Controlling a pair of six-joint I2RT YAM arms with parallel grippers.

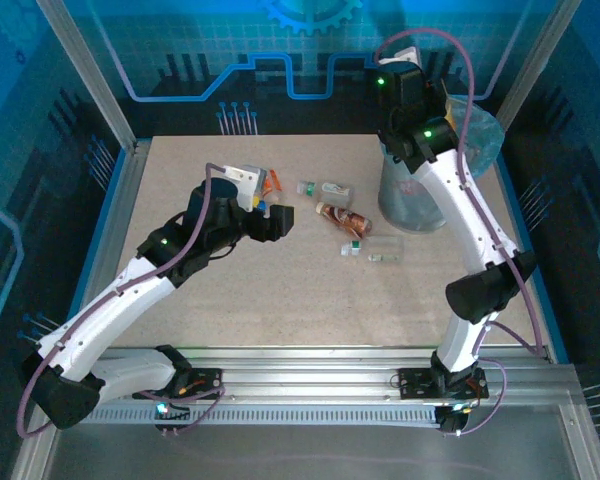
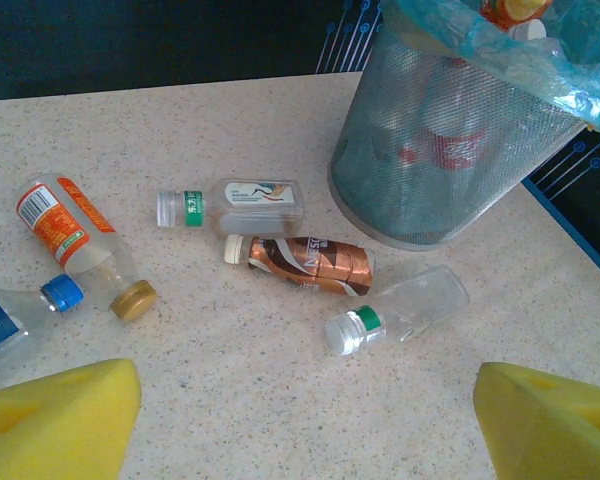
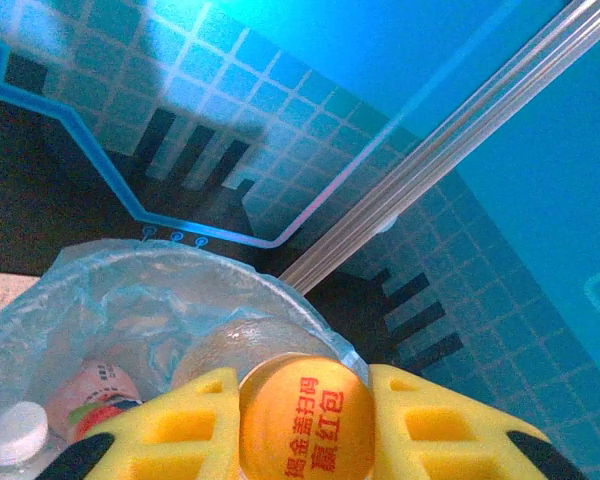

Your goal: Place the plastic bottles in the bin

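Observation:
Several plastic bottles lie on the table beside the bin (image 2: 450, 150): an orange-label one (image 2: 75, 240), a blue-capped one (image 2: 10, 320), a clear one with a green band (image 2: 242, 200), a brown-label one (image 2: 310, 262) and a clear one with a green ring (image 2: 405, 310). My left gripper (image 2: 305, 420) hovers open above the bare table just short of them, its yellow pads (image 2: 60, 420) wide apart. My right gripper (image 3: 305, 420) is over the bin's blue bag (image 3: 180, 290), shut on a bottle with an orange cap (image 3: 305, 410). More bottles (image 3: 15, 432) lie inside the bin.
From above, the bin (image 1: 420, 195) stands at the table's far right, with the right gripper (image 1: 405, 85) above it and the left gripper (image 1: 270, 220) mid-table. Metal frame posts (image 1: 90, 70) and blue walls ring the table. Bare tabletop (image 1: 310, 310) spreads toward the near edge.

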